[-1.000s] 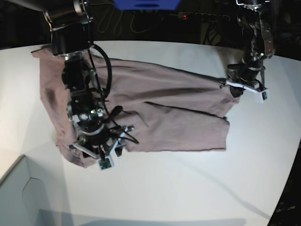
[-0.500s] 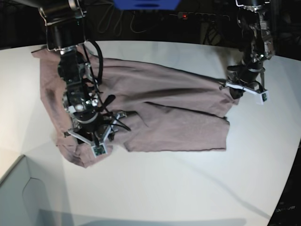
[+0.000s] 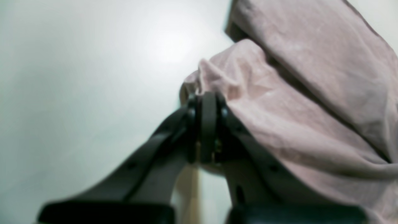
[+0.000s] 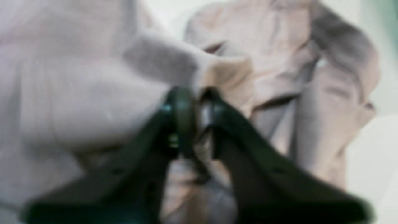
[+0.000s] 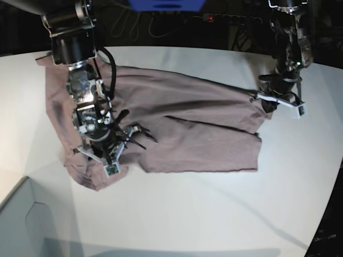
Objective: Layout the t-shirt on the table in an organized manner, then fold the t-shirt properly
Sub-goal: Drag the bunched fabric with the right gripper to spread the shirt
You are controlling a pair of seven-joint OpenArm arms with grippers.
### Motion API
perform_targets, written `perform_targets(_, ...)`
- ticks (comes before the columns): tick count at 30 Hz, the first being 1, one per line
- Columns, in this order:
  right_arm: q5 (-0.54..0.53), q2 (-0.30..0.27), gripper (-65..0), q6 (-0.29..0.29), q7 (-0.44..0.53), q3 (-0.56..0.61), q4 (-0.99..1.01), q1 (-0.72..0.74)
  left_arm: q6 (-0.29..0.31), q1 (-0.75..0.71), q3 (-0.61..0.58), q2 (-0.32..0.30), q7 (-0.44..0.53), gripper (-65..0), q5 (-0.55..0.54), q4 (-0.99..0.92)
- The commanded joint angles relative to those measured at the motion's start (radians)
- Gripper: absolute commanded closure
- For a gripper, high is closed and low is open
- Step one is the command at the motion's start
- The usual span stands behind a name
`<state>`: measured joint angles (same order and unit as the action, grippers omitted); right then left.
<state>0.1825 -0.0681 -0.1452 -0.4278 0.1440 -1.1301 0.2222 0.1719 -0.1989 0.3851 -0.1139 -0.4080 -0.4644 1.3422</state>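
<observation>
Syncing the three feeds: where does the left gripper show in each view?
Base: left gripper at the right, shut on the t-shirt at its right end.
Left wrist: left gripper at centre, jaws shut on a bunched fold of the shirt, table to the left.
Right wrist: not in it; only the right gripper, shut on cloth.
Shared landmark: the pink t-shirt, in all three views.

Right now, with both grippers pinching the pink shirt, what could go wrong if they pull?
The dusty pink cotton t-shirt lies creased on the smooth white table.

1. The right gripper seems to pinch bunched cloth; several layers may lift together.
2. The left gripper holds only an edge, which might slip free.
</observation>
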Motion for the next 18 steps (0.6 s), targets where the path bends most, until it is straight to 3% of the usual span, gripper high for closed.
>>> perform_targets(1, 0.001, -0.003, 0.0, 0.006, 0.028, -0.002, 0.014, 0.046, 0.004, 0.009, 0.002, -0.005, 0.019, -0.1, -0.006, 0.013)
perform_targets(11, -0.005, -0.011, 0.0, 0.006, 0.117, -0.005, 0.127, 0.277, 0.004, 0.006, 0.002, -0.005, 0.019, -0.1, -0.006, 0.023)
perform_targets(15, -0.005, 0.014, 0.0, 0.006, 0.171, -0.010, 0.169, 0.402, 0.004, 0.003, 0.002, -0.007, 0.019, -0.1, -0.006, 0.023)
perform_targets(18, -0.005, 0.024, 0.0, 0.006, 0.228, -0.074, 0.261, 0.494, 0.004, 0.002, 0.002, -0.010, 0.019, -0.1, -0.006, 0.023)
